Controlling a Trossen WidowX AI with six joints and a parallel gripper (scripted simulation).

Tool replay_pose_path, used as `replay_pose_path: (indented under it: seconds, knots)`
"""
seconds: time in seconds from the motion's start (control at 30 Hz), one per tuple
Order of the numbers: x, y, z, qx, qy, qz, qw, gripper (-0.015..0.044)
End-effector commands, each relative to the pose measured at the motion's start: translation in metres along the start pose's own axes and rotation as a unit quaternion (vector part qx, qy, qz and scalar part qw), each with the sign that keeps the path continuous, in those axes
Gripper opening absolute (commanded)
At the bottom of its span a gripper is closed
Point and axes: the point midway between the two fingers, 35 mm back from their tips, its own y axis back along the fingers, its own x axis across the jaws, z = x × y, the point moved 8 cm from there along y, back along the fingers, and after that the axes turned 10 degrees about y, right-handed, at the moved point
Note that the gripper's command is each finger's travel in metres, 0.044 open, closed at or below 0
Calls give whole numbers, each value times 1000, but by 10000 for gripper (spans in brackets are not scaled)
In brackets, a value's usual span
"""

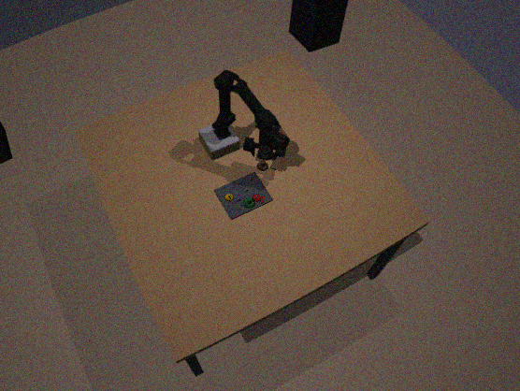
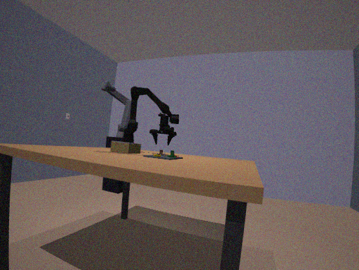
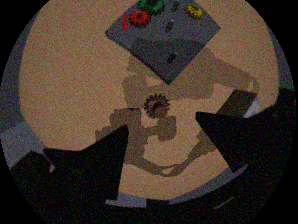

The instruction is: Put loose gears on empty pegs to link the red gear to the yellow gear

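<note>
The grey board (image 1: 233,213) (image 3: 196,33) carries the red gear (image 1: 256,199) (image 3: 139,18) and the yellow gear (image 1: 229,197) (image 3: 194,11). A green gear (image 1: 249,203) (image 2: 172,153) (image 3: 151,5) is on the board right beside the red gear; whether it sits fully flat is too small to tell. Three bare pegs show in the wrist view, one (image 3: 175,6) near the yellow gear, one (image 3: 169,26) mid-board and one (image 3: 171,58) near the closest corner. A brown gear (image 1: 262,166) (image 2: 161,152) (image 3: 156,106) stands on the table off that corner. My gripper (image 2: 162,144) (image 3: 162,121) is open and empty above the brown gear.
The red arrow (image 1: 263,199) (image 3: 125,21) is beside the red gear. The arm's pale base block (image 1: 219,141) (image 2: 125,147) stands on the table (image 1: 299,243) behind the board. The arm's shadow falls across part of the board and the table around the brown gear.
</note>
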Motion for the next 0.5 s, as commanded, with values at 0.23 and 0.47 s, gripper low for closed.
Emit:
replay_pose_path:
  seconds: [0.23, 0.47]
  knots:
    - [-1, -21, -1, -1, -5, -3, 1000, 440]
    - [-2, -32, -1, -1, -5, -3, 1000, 440]
